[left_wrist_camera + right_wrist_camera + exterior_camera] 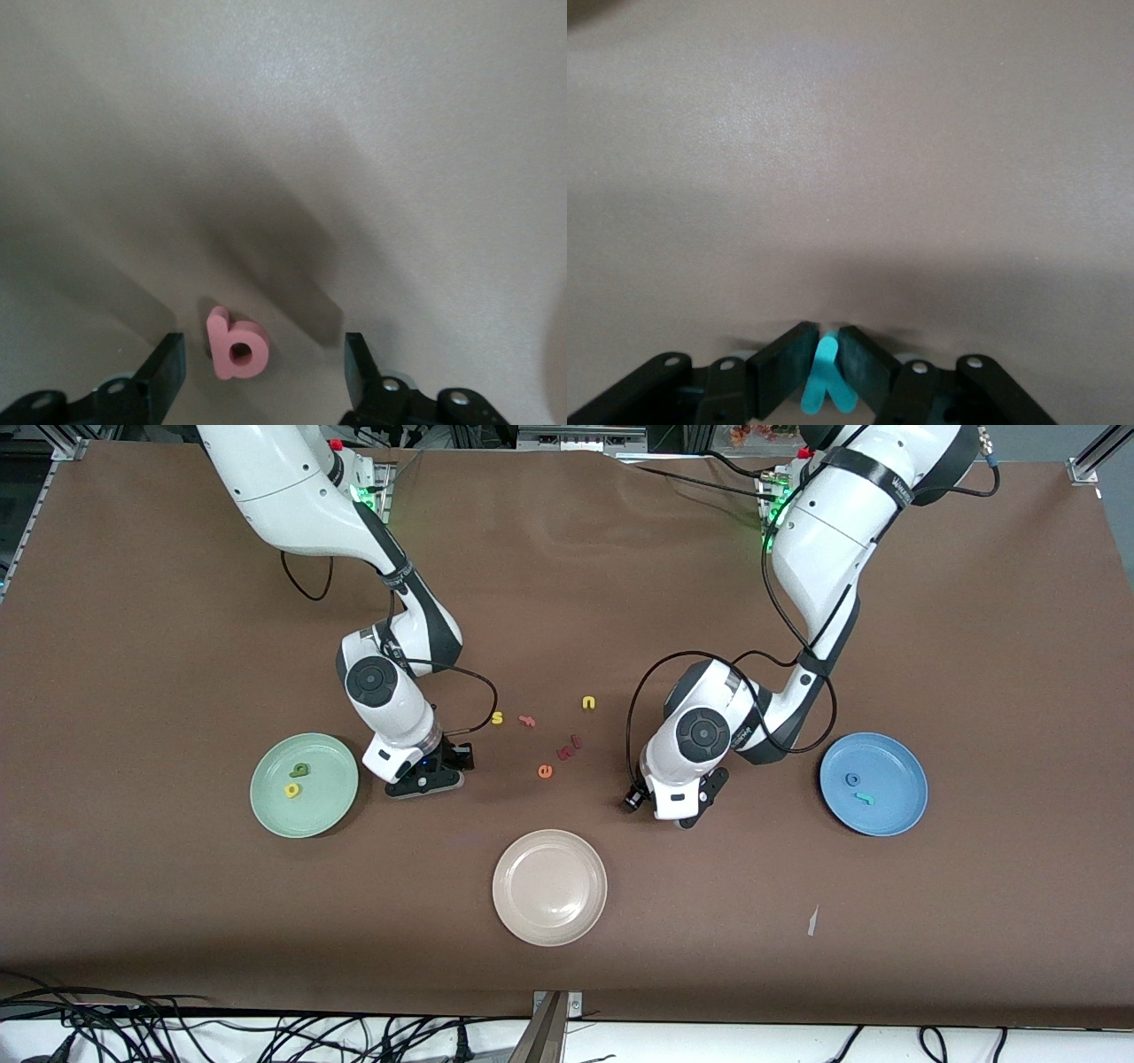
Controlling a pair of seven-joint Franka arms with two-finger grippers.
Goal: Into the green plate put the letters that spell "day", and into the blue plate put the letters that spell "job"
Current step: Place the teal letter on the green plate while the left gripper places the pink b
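In the left wrist view the salmon-red b (236, 345) lies flat on the brown table, between the fingers of my open left gripper (264, 347), which do not touch it. In the front view my left gripper (678, 804) is low over the table between the loose letters and the blue plate (902, 772), which holds the blue o (852, 779) and the teal j (866, 799). My right gripper (826, 343) is shut on the teal y (824, 379). It sits (427, 778) at the table beside the green plate (330, 797), which holds the olive d (301, 770) and the yellow a (292, 789).
Between the two grippers lie loose letters: a yellow s (497, 718), a yellow u (588, 703), an orange e (545, 771), a dark red k (565, 751) and two small red pieces. A beige plate (549, 886) sits nearer the front camera.
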